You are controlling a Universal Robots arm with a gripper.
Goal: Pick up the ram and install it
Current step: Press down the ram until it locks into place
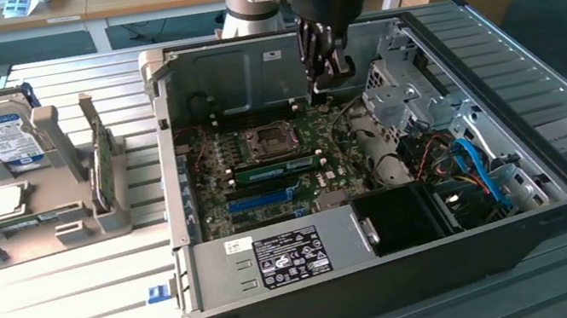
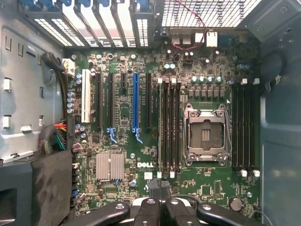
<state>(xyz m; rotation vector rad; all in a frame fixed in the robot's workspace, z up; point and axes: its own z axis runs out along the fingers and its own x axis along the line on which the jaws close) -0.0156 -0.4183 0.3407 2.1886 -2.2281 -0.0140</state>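
Ram (image 1: 275, 168): a long, narrow green board stick with a row of dark chips on its face. It stands on its long edge in a memory slot of the motherboard (image 1: 205, 172), just below the empty CPU socket (image 1: 269, 138) and above the long blue slot (image 1: 267, 199), near the centre of the exterior view. The label on its face cannot be read at this angle, and whether the stick is fully seated in the slot cannot be told. The board lies inside the open PC case (image 1: 396, 278). The gripper (image 1: 329, 82) hangs from the arm in the upper middle of the exterior view, above the rear part of the board and clear of the ram. In the wrist view the two dark fingers (image 2: 153, 200) are pressed together side by side with nothing visible between them. They point down over the motherboard, close to one end of the memory slots beside the socket, and touch no component. At the exterior view's left, outside the case, a gray holder (image 1: 98, 220) carries a hard drive (image 1: 0, 133) with a blue label, standing upright.
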